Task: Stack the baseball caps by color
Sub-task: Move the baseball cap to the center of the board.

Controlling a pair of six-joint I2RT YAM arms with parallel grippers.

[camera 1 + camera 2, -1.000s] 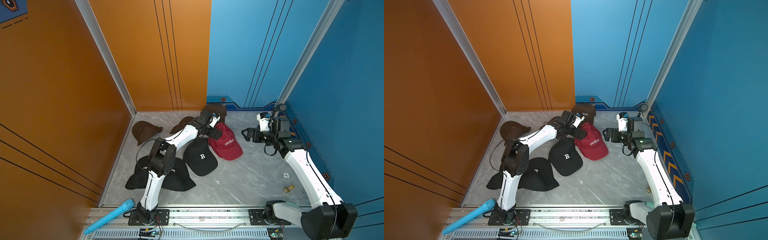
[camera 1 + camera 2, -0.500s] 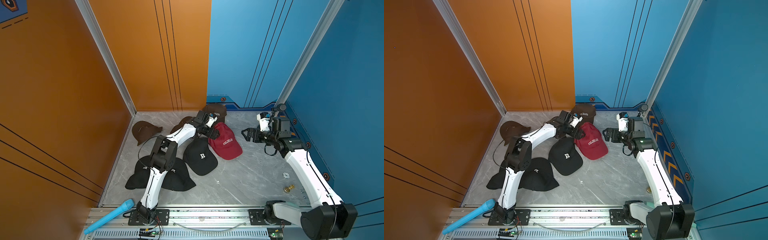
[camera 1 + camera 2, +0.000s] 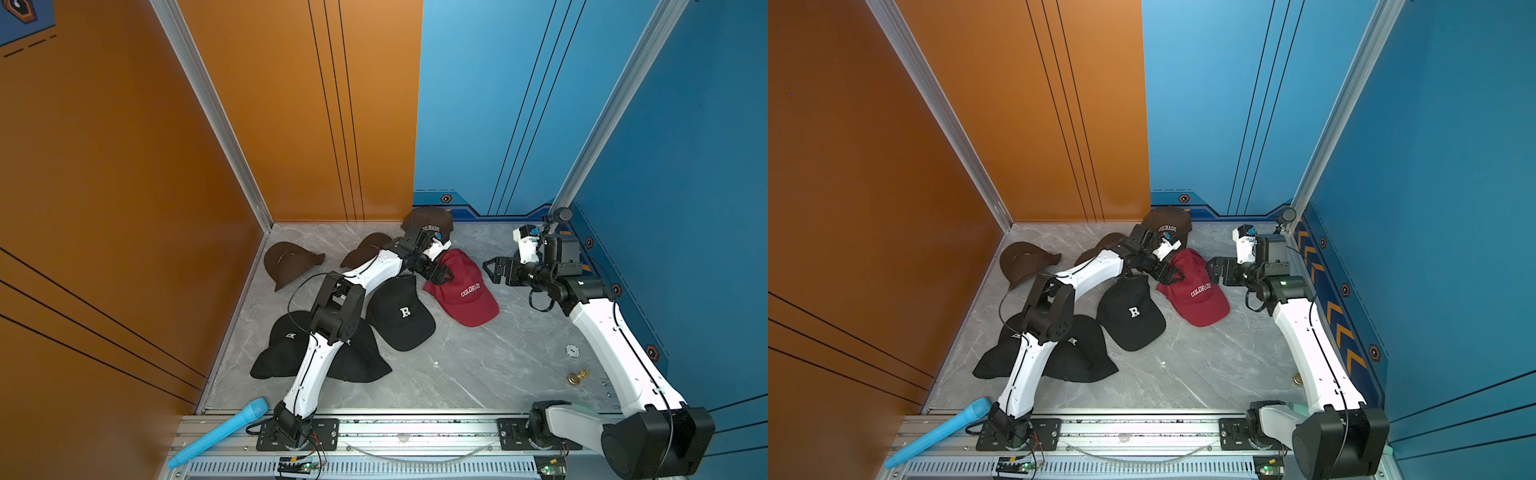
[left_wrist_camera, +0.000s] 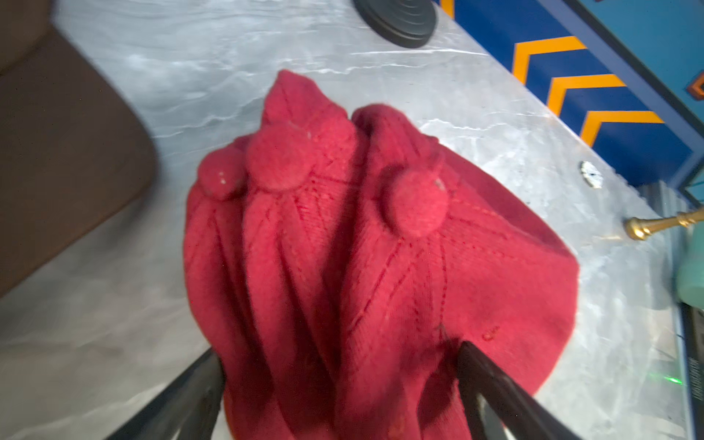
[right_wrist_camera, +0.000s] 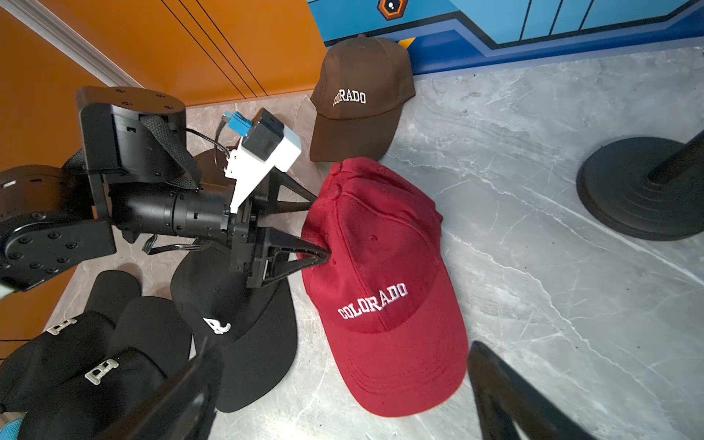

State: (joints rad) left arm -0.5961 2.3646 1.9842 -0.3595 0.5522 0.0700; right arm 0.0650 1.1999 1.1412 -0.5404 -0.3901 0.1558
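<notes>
L arm (image 3: 309, 374) is reaching far fwd, elbow bent high, forearm running low toward centre; L gripper (image 3: 441, 275) is pointing fwd-right w/ jaws spread wide, fingers (image 5: 304, 253) angling down; R arm (image 3: 602, 336) is standing raised on own side; R gripper (image 3: 492, 270) is hovering, facing L gripper, jaws fully apart.

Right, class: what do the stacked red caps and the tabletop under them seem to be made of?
Red caps: soft woven fabric, probably cotton, matte; visible stitching, folds, fuzzy covered buttons.
Tabletop: grey marble-look surface with white veins, slightly glossy; real stone or printed laminate, cannot tell.
</notes>
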